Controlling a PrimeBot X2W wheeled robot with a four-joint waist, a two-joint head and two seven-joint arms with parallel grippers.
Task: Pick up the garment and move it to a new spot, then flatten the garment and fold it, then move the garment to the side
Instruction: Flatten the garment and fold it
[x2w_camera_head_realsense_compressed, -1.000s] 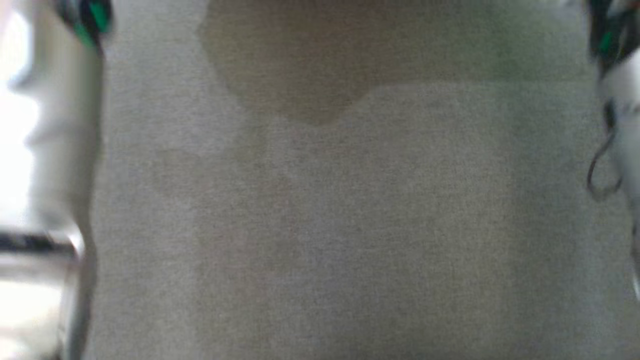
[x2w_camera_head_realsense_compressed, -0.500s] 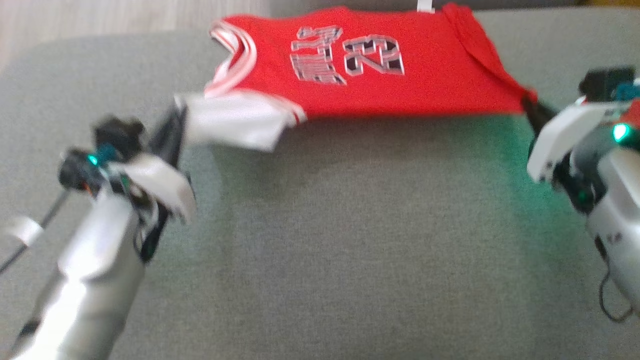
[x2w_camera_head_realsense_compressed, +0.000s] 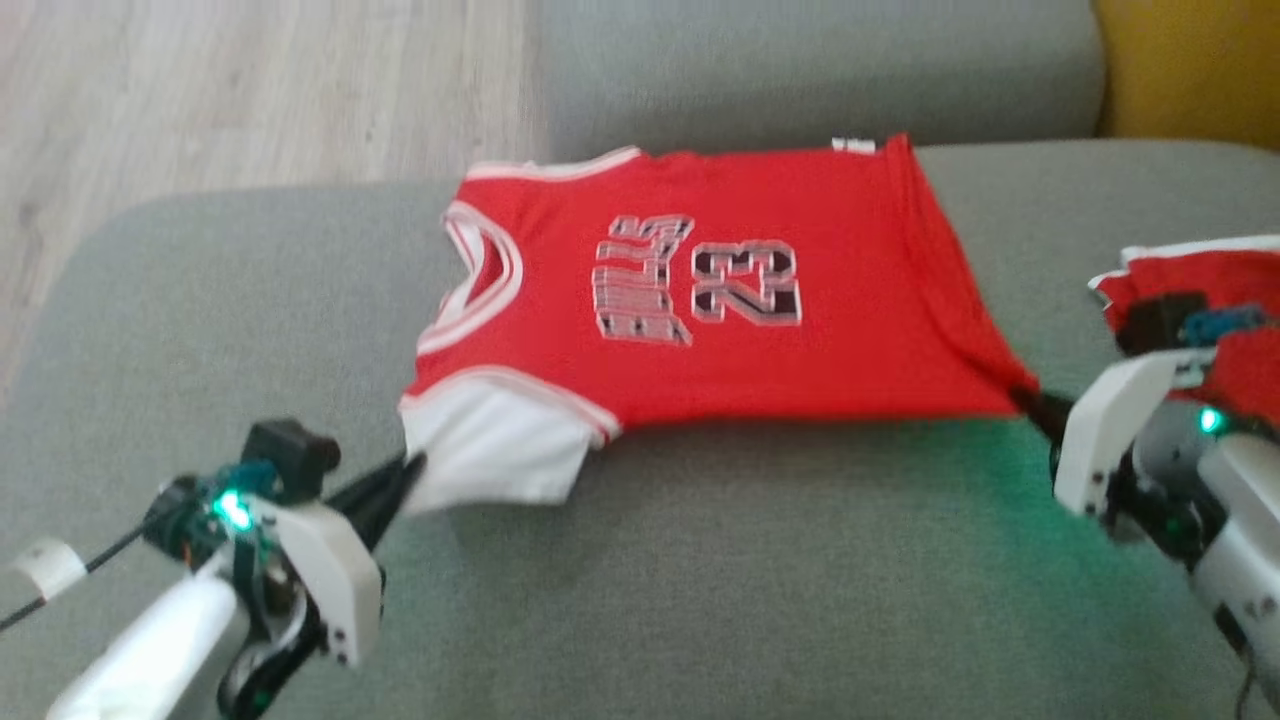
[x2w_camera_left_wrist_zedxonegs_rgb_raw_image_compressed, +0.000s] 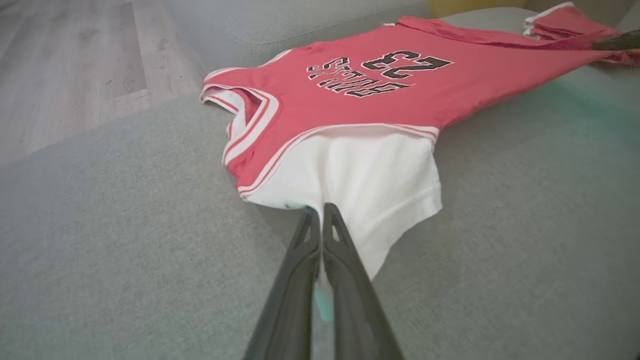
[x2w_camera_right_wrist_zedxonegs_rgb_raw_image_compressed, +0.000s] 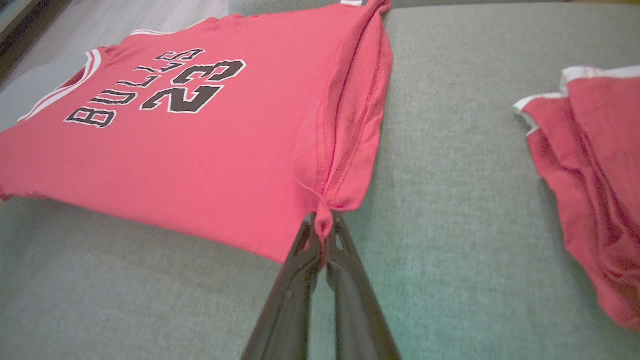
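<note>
Garment (x2w_camera_head_realsense_compressed: 800, 370) clenched by left gripper (x2w_camera_head_realsense_compressed: 408, 468) and right gripper (x2w_camera_head_realsense_compressed: 1022, 398) on sofa (x2w_camera_head_realsense_compressed: 700, 580); red pile (x2w_camera_head_realsense_compressed: 1190, 275) near latter.

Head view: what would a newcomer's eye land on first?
A red jersey numbered 23 is spread over the grey sofa. The left gripper has its jaws shut on the white sleeve, the right gripper on a hem corner. Another red garment lies at far right.

- "BULLS" stands in black, white-edged block letters on the chest of the red jersey (x2w_camera_right_wrist_zedxonegs_rgb_raw_image_compressed: 200, 150).
- "23" stands in larger black, white-edged numerals just right of that word, on the same jersey.
- A small white tag (x2w_camera_head_realsense_compressed: 853, 145) at the jersey's far edge is too blurred to read.
</note>
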